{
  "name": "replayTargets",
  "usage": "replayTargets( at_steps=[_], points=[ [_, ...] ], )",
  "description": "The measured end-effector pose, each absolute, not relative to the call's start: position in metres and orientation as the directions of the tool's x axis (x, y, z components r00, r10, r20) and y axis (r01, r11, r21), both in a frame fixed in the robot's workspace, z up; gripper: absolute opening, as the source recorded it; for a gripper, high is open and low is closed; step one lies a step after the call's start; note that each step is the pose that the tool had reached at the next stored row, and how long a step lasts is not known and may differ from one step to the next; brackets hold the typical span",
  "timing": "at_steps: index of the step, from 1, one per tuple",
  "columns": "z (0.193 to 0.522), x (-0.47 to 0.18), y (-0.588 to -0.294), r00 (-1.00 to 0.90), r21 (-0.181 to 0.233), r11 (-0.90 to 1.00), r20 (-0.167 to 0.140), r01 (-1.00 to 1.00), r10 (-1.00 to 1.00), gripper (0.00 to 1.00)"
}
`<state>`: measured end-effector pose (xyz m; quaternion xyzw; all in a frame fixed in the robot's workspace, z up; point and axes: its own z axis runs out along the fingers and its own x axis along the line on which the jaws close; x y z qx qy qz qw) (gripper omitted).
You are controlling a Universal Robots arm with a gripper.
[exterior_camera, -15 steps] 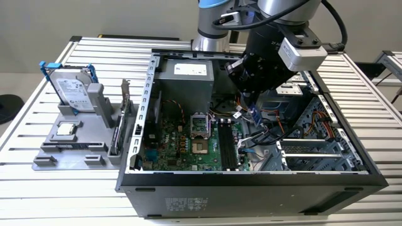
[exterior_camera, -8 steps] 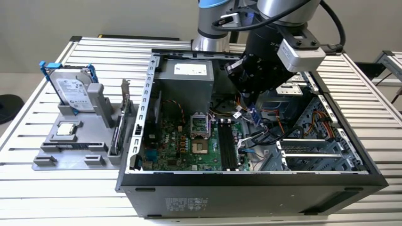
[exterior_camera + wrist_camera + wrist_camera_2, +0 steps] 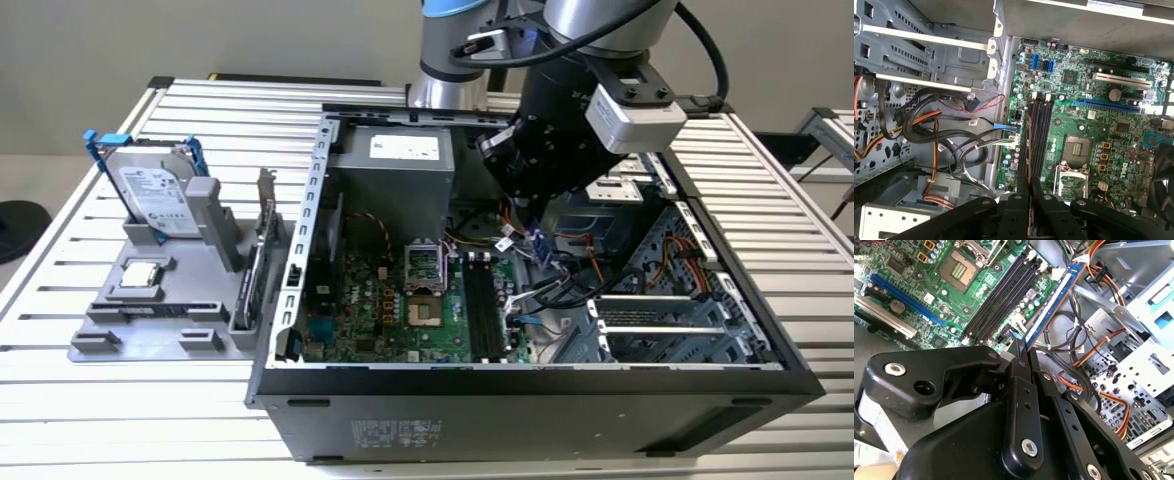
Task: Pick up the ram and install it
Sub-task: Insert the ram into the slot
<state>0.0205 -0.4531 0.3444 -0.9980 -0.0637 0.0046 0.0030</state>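
The jaws are clamped on one end of the ram (image 3: 1051, 307), whose long axis runs level, across the line the fingers point, hanging beside the black memory slots (image 3: 999, 297) on the green motherboard (image 3: 1114, 145) inside the open case (image 3: 534, 385).

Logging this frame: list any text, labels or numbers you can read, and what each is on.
No text can be read for certain.
Power supply label: too small.
Hard drive label: too small.
Case sticker: too small.
Label strip on the ram, held in the gripper: blurred.
Motherboard print: too small.
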Motion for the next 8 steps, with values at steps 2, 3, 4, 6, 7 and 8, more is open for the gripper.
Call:
replayTargets(
  at_steps=[2,3,4,6,7,8],
  points=[
    [0.3436,0.0205,-0.4521,0.992,-0.007,-0.992,-0.009,0.127,0.127,0.0],
    [0.3432,0.0205,-0.4517,0.992,-0.007,-0.992,-0.009,0.127,0.127,0.0],
    [0.3428,0.0205,-0.4512,0.992,-0.007,-0.992,-0.009,0.127,0.127,0.0],
    [0.3421,0.0205,-0.4503,0.992,-0.006,-0.992,-0.009,0.127,0.127,0.0],
    [0.3417,0.0205,-0.4499,0.992,-0.006,-0.992,-0.009,0.126,0.126,0.0],
    [0.3413,0.0205,-0.4494,0.992,-0.006,-0.992,-0.009,0.126,0.126,0.0]
  ],
)
